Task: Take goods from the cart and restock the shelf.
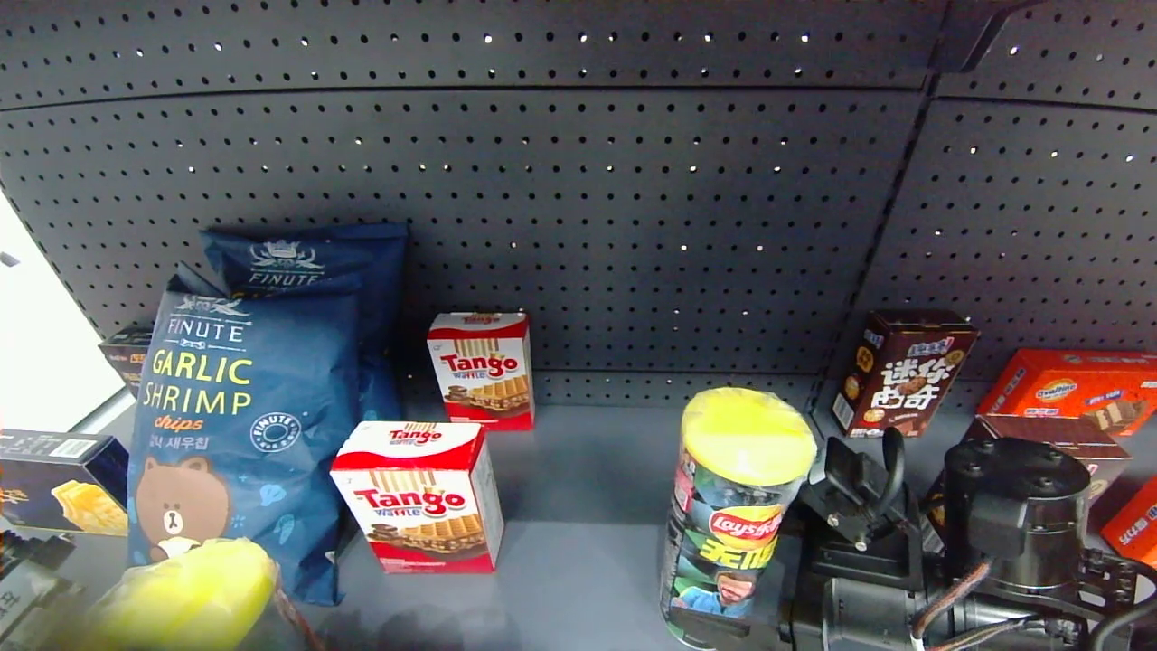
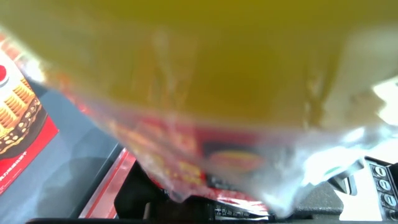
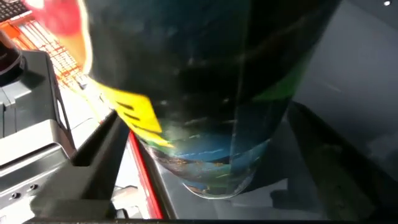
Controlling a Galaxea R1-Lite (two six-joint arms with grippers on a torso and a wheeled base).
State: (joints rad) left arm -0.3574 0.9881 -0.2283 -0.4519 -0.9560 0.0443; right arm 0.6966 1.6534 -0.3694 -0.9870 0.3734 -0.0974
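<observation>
a chips can (image 1: pixel 737 515) with a yellow lid is being released upright by the right gripper (image 3: pixel 211 158), whose jaws are being opened at its two sides. the can is being shown against the grey shelf (image 1: pixel 587 506), to the right of the nearer wafer box (image 1: pixel 420 497) and in front of a brown cookie box (image 1: pixel 904 371). whether its base is touching the shelf cannot be told. a second yellow-lidded can (image 1: pixel 181 601) is being shown blurred, just before the blue shrimp chips bag (image 1: pixel 239 425). the left gripper's state cannot be told.
</observation>
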